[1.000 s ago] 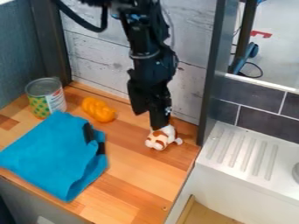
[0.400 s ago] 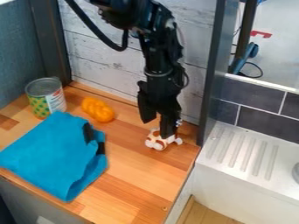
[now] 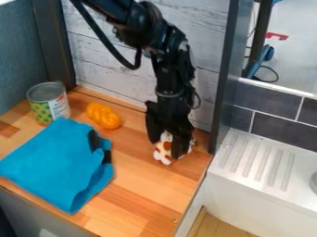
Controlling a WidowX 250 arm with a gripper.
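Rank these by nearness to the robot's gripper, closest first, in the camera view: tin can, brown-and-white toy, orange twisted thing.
1. Brown-and-white toy: between the jaws.
2. Orange twisted thing: left of the gripper in view.
3. Tin can: farther left.

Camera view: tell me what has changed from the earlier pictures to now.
The tool has moved down and slightly right in the view; its fingers now stand apart on either side of the brown-and-white toy. The toy seems to have shifted or turned slightly. The can, orange lumpy object and blue cloth stayed put.
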